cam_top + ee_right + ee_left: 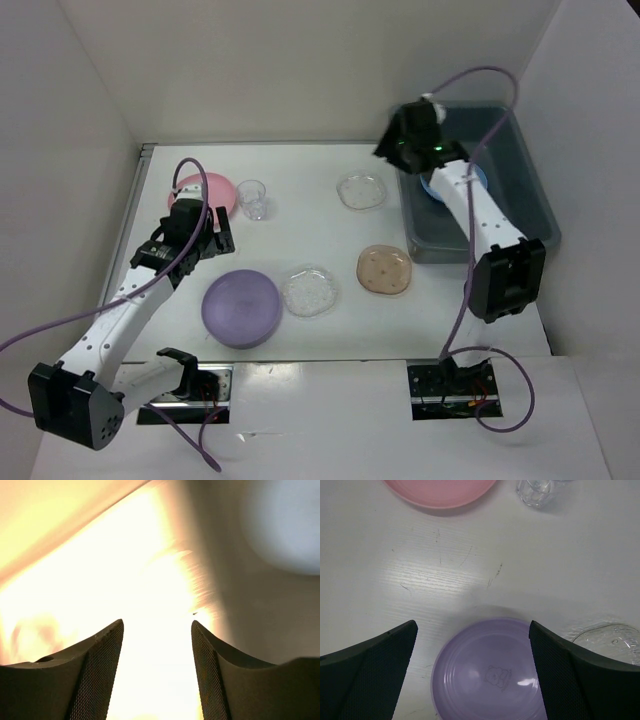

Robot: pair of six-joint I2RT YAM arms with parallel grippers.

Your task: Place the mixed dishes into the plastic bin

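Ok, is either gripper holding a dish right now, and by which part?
No. The left gripper is open above the purple plate. The right gripper is open over the bin, nothing between its fingers.

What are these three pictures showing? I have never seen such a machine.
Two robot arms stand at a white table. One picture looks down from above; the other two come from cameras on the wrists.

On the table lie a pink plate, a purple plate, a brown plate, two clear plates and a small cup. A blue plate lies in the grey bin.

The left pincer is open above the purple plate. The right pincer, over the bin, is open and empty.
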